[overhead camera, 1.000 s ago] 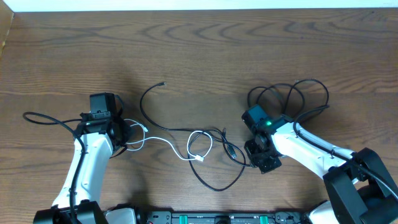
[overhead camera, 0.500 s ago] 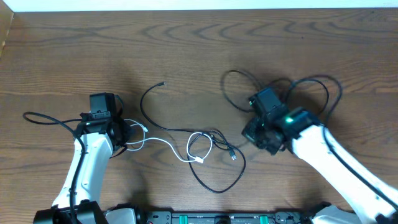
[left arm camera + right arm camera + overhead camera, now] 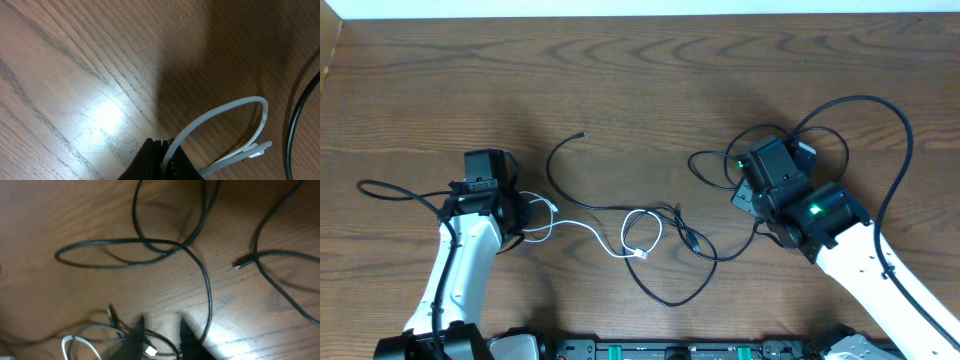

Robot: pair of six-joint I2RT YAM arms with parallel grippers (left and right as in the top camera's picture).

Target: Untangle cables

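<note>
The left hand [image 3: 162, 150] is closed on one end of the white cable [image 3: 225, 108], which curls out from between its fingers and trails right across the table [image 3: 640, 80] to a small loop near the middle. There it crosses the black cable [image 3: 672, 303], whose long run sweeps from a free plug end at the upper left into a wide loop and on toward the right hand [image 3: 161, 325]. That hand's fingers stand slightly apart above the table, blurred, the black cable passing just beside one finger.
</note>
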